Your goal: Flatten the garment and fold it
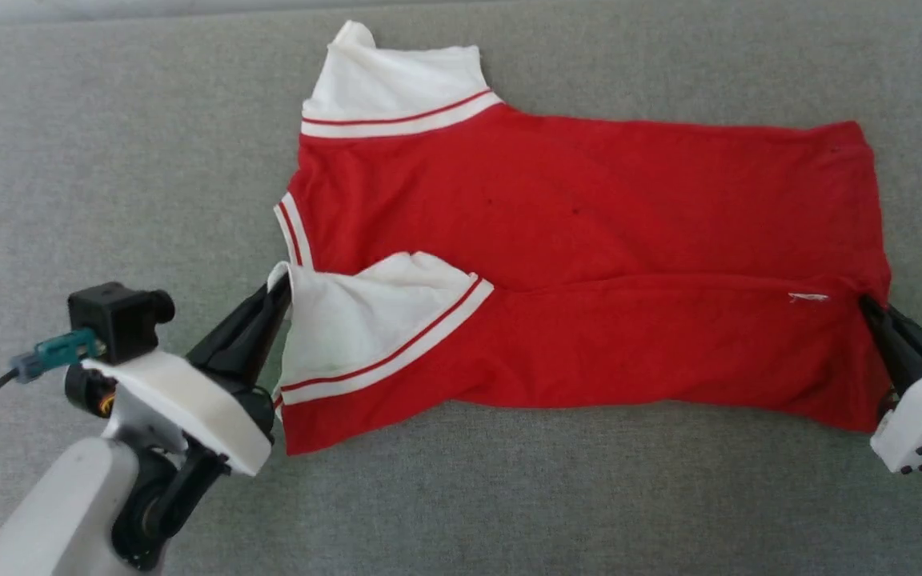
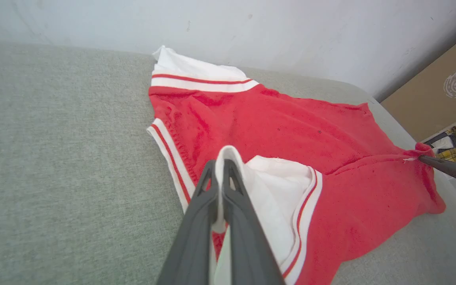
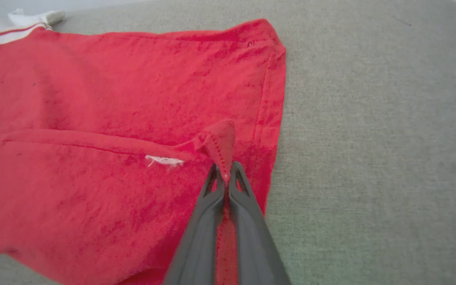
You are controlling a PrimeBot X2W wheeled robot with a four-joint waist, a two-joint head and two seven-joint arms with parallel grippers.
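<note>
**Item:** garment, red with white sleeves. It lies lengthwise on the grey padded surface, neck end to the left and hem to the right. The near long edge is turned over toward the middle. The far sleeve lies flat at the far left.

**Left fingers**: closed, pinching the edge of the near sleeve. The white cloth is crumpled and loops over my tips in the left wrist view.

**Right fingers**: closed on the hem corner of the turned-over flap, which is drawn into a small peak beside a white thread.

**Stage, as I judge it:** lengthwise fold under way, flap not yet laid to its line.

**Hazards:**
- Both holds take little cloth, so a sharp tug could slip the fabric out and let the flap drop back.
- If my two arms travel unevenly, the fold line will run skew to the far edge.
- The near sleeve is bunched and will trap creases if laid down as it is.
- Pulling left and right too hard could drag the whole garment across the surface.
- I cannot tell how many layers either pinch holds, and a missed layer would be left behind.
</note>
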